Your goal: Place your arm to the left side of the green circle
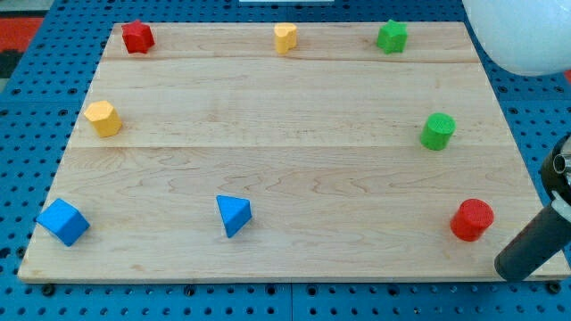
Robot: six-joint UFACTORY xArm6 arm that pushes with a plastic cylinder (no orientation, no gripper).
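Blue pegboard (268,303) surrounds the pale wooden bench (294,160), and every block sits close to a bench edge, so the whole middle is open for sliding. Along the view's top edge: red star-like block (137,37) at the left corner, yellow block (285,37) near the centre, green star (392,37) toward the right. Yellow hexagon (103,118) lies by the left edge. Blue cube (62,221) sits at the bottom-left corner, blue triangle (234,215) further right along the bottom. Green circle (438,130), the task's block, stands near the right edge at mid height, upright, apart from all others; bare wood lies to its left. Red cylinder (471,219) sits below it near the bottom-right corner. No pincer on this arm: only a dark rod entering from the view's right edge, with nothing held. My tip (507,267) is at the bottom-right corner, at the bench edge, just right of and below the red cylinder, not touching it, and well below the green circle. White rounded object (517,31) fills the top-right corner.
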